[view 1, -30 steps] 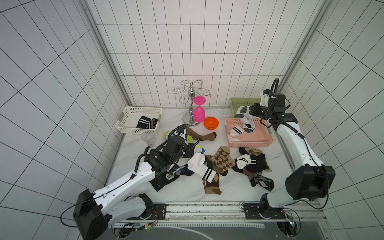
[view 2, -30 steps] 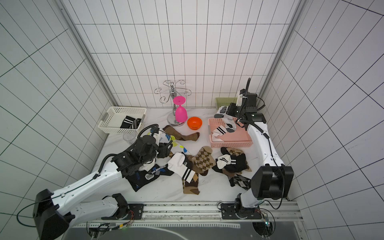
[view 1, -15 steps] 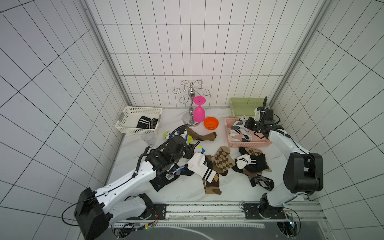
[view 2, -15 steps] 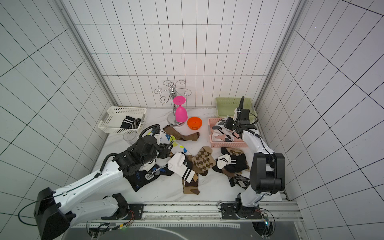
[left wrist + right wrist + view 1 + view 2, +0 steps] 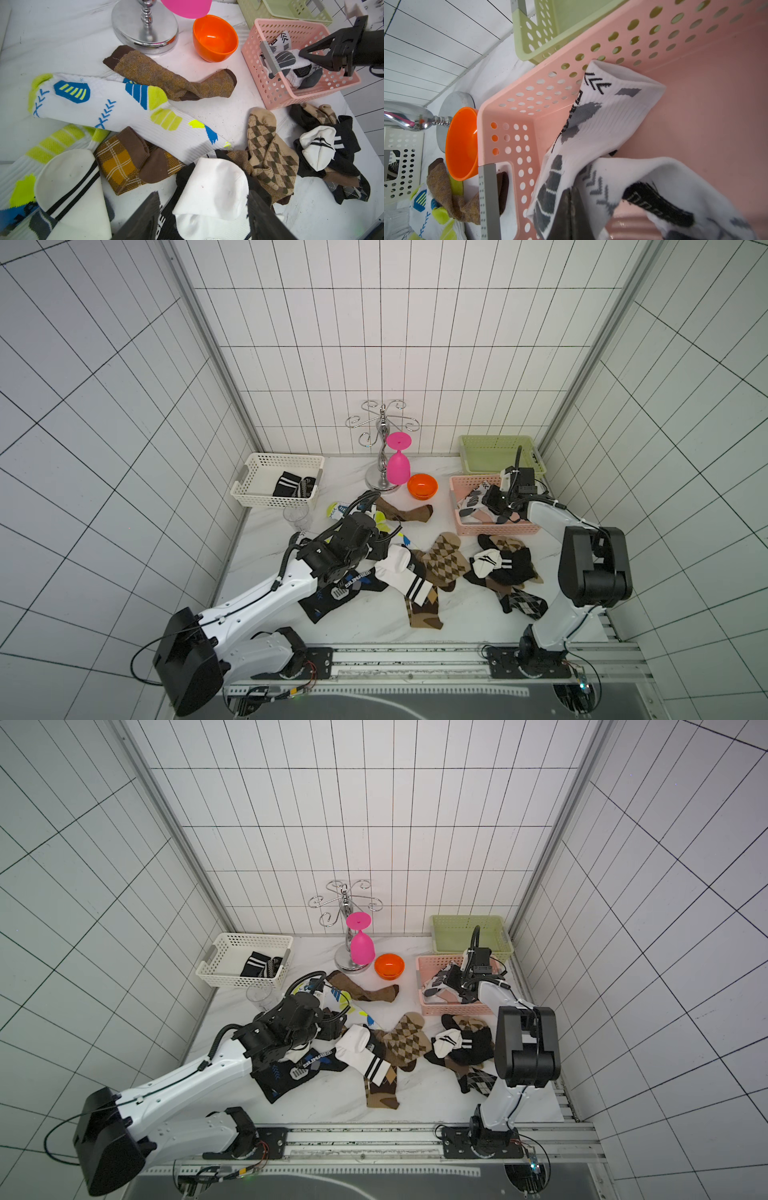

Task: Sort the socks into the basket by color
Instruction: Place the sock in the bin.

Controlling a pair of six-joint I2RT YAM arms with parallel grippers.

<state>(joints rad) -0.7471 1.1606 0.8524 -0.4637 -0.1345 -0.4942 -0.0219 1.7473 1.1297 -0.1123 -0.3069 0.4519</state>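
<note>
White grey-printed sock [image 5: 602,124], limp and light (best pinched at a fold or cuff), inside pink basket [image 5: 494,527], right jaws clenched on it; left jaws spread astride white striped sock [image 5: 212,191] on bench [image 5: 361,624] near that basket.

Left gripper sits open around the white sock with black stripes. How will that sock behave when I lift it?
Probably floppy: the white striped sock lies bunched and folded between the open jaws of the left gripper, so it should dangle. It is likely light, since it looks like thin knit. Its cuff overlaps a brown sock, which might drag along.
</note>
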